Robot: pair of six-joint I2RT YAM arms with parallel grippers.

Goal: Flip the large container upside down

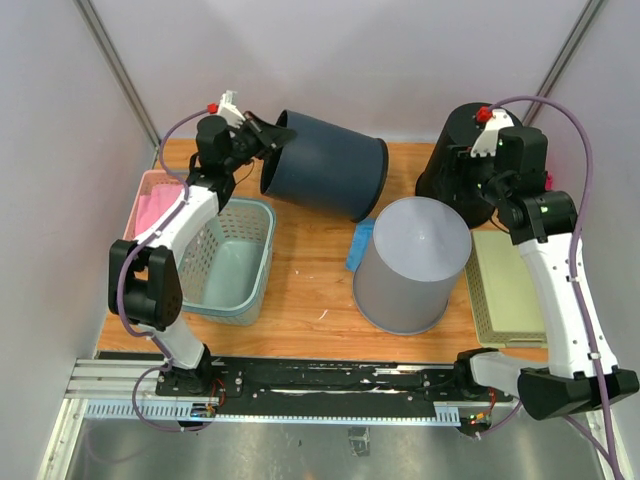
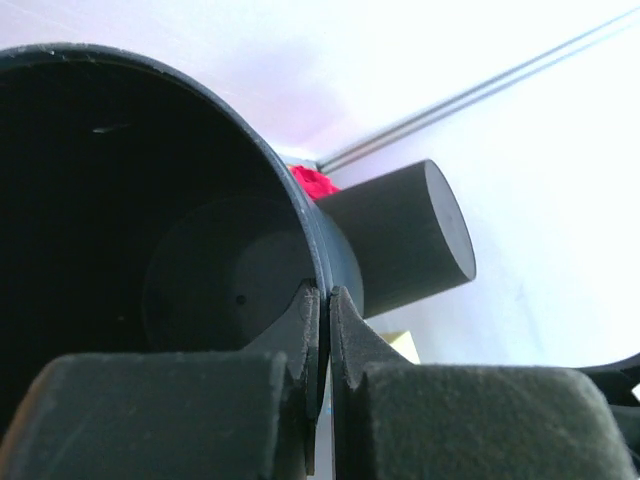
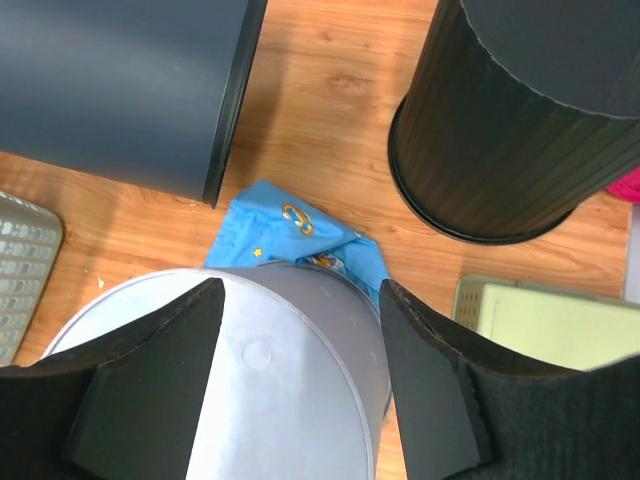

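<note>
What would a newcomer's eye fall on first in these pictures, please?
The dark bin stands out first: it is tipped sideways at the back centre, its rim pinched by the left gripper. Next comes the grey bin, standing upside down right of centre, with the open right gripper hovering behind it.

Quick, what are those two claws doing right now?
Left gripper: shut on the dark blue bin's rim.
Right gripper: open, holding nothing.
</note>
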